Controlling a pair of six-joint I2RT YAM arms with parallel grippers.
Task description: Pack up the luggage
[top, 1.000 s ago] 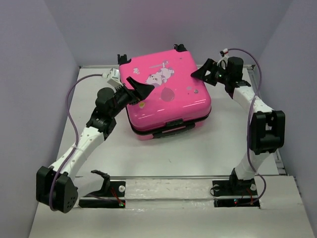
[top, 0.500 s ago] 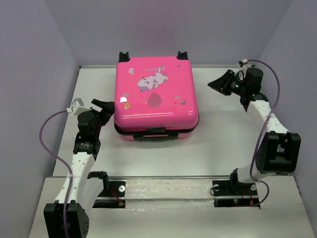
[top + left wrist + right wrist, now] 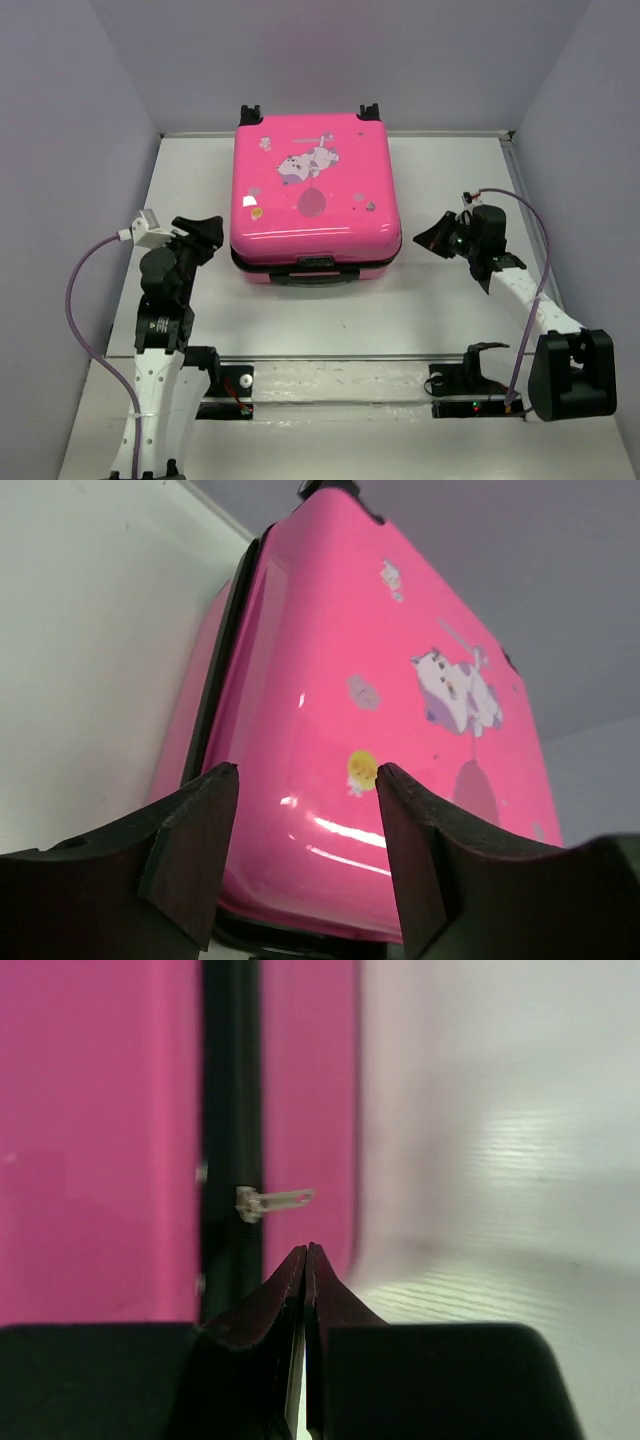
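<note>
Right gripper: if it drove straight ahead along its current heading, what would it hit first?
Most likely the side of the luggage, at or near the black zipper band where the pale zipper pull sticks out. The right gripper, fingers together, aims there without touching; the exact depth is unclear.

Pale lavender walls [image 3: 330,60] enclose a white table [image 3: 350,320]; a metal rail [image 3: 340,357] crosses its near edge.
</note>
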